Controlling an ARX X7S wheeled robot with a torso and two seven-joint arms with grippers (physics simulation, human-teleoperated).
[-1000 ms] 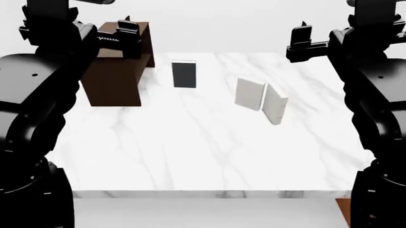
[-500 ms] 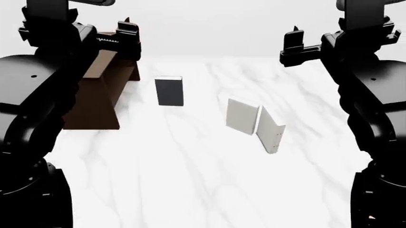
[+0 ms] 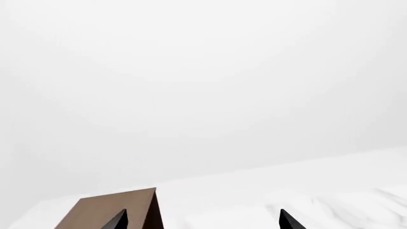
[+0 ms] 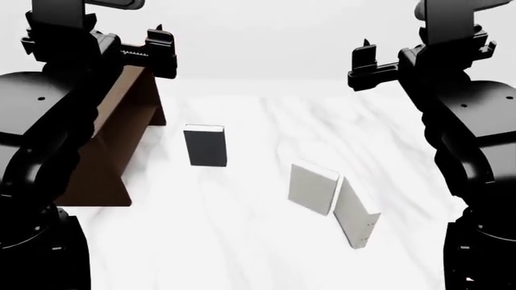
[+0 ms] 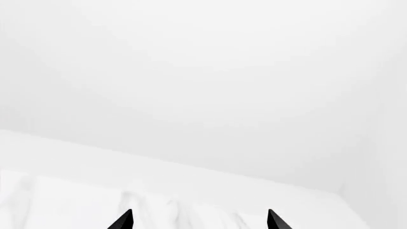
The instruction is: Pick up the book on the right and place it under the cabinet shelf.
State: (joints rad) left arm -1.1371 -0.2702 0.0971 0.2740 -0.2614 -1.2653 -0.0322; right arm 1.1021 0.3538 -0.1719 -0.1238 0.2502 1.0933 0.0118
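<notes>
The book [image 4: 356,214], pale off-white, stands upright on the white marble table [image 4: 241,241] as the rightmost of three books. It touches or nearly touches a slightly greyer pale book [image 4: 312,188] to its left. The dark brown cabinet [image 4: 117,136] stands at the table's left; only its top and one side show, so the cabinet shelf is hidden. The cabinet's top [image 3: 114,212] shows in the left wrist view. My left gripper [image 4: 159,47] [image 3: 202,223] is raised above the cabinet, open and empty. My right gripper [image 4: 364,60] [image 5: 199,222] is raised well above and behind the book, open and empty.
A dark charcoal book [image 4: 205,145] stands upright between the cabinet and the pale books. My two black arms [image 4: 48,151] [image 4: 475,139] frame the sides of the head view. Bare marble lies in front of the books.
The head view has moved in, so the cabinet and books sit lower and larger in it. Books and cabinet keep their places on the table. Both grippers stay raised and open.
</notes>
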